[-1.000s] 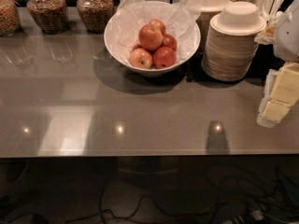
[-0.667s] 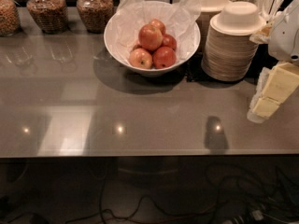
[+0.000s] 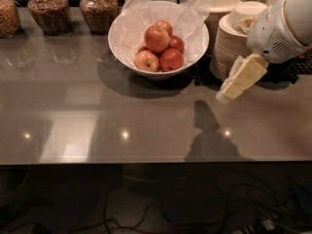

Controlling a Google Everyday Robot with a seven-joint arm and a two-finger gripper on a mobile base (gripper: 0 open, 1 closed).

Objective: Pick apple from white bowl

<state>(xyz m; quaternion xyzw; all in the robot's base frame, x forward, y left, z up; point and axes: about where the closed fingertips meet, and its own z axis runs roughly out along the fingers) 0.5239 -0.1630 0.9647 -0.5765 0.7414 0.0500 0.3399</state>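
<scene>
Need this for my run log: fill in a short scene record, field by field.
target: apple, on top of the pile
container: white bowl, paper-lined, holding several apples
gripper: gripper over the counter, picture-right of the bowl, apart from the apple
nearby: stacked tan bowls behind the gripper; jars at back, picture-left
status: apple not yet picked

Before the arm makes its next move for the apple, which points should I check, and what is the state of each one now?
1. Apple exposed on top of the other apples: ok.
2. White bowl upright on the counter: ok.
3. Gripper above the white bowl: not ok, it is right of it, in front of the stacked tan bowls.
4. Apple held: not ok.
5. Clearance to those stacked tan bowls: cannot tell.
</scene>
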